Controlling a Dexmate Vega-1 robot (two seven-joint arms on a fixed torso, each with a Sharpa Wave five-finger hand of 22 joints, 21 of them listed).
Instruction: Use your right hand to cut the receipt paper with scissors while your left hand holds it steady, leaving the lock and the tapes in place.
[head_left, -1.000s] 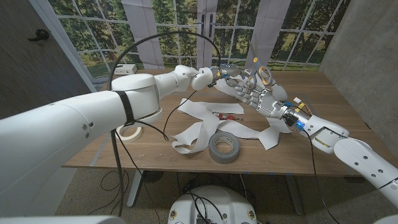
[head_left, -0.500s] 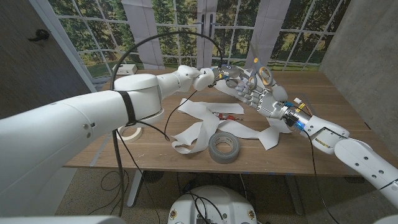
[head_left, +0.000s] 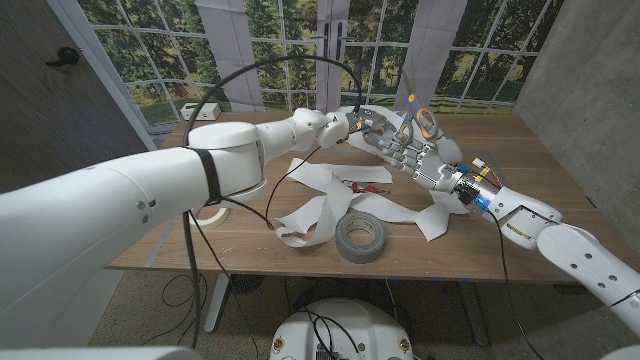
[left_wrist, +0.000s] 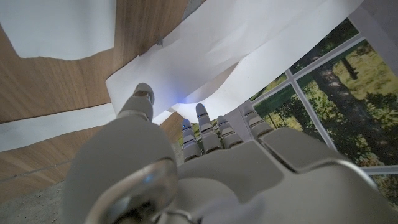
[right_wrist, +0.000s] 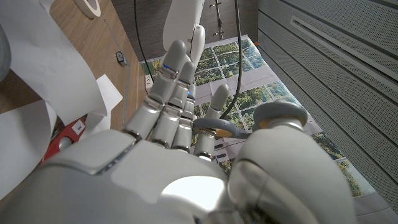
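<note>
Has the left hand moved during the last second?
Yes. The left hand moved down toward the table and slightly right in the head view.

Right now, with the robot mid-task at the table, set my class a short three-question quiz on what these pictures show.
1. True or false: the right robot hand holds the scissors.
2. Which lies nearest the table's front edge? A) grey tape roll B) white tape roll C) the lock with red tags
3. Fill in: the left robot hand has its fingers at the white ____.

Key: 1 true; 2 A; 3 receipt paper.
</note>
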